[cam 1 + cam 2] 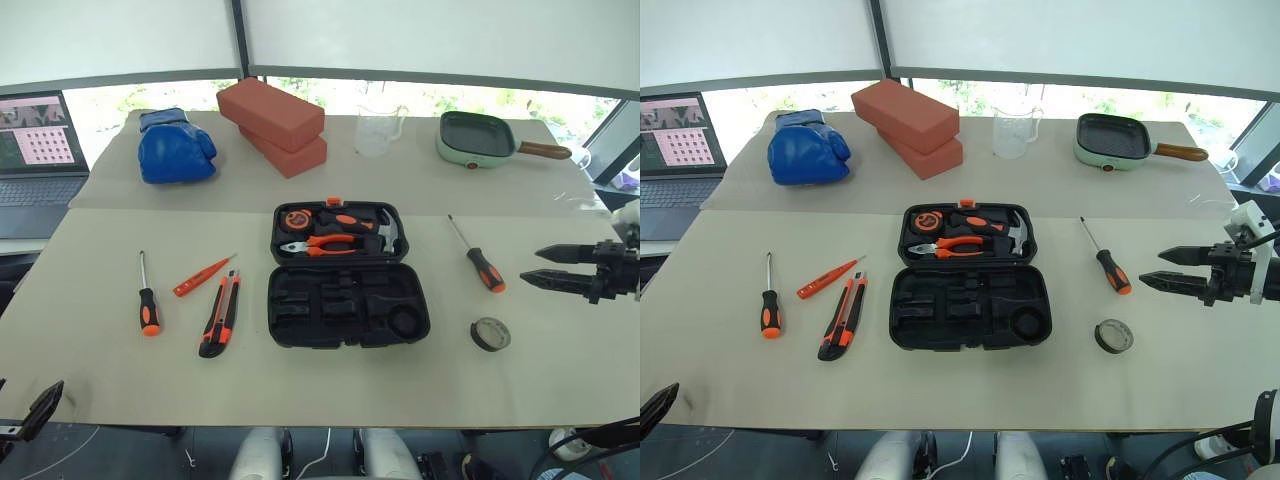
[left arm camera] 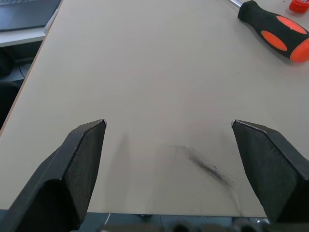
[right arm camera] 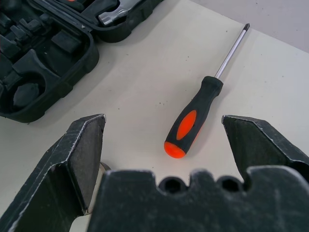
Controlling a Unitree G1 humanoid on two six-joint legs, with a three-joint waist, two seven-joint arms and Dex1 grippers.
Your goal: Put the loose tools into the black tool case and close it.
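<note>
Here: black tool case [image 1: 347,275] open, pliers [image 1: 327,243] and hammer [image 1: 385,231] inside; both jaws spread, empty.

Black moulded plastic tool case [image 1: 347,305] on a beige tabletop [image 1: 100,370], orange-and-black handles on both long screwdrivers [image 1: 149,311] [image 1: 486,268]. Slim tester screwdriver's [image 1: 197,279] red, padded boxing glove's [image 1: 175,147] blue.

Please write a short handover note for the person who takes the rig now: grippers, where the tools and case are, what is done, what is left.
Left gripper: open, empty, over the table's near left edge.
Right gripper: open, empty, at the right, aimed toward the right screwdriver.
Tool case: open, mid-table; near half's recesses empty.
Left of case: left screwdriver, red tester, utility knife.
Right of case: right screwdriver, tape roll.
Done: nothing packed.
Left: pack all five tools, close the case.
</note>
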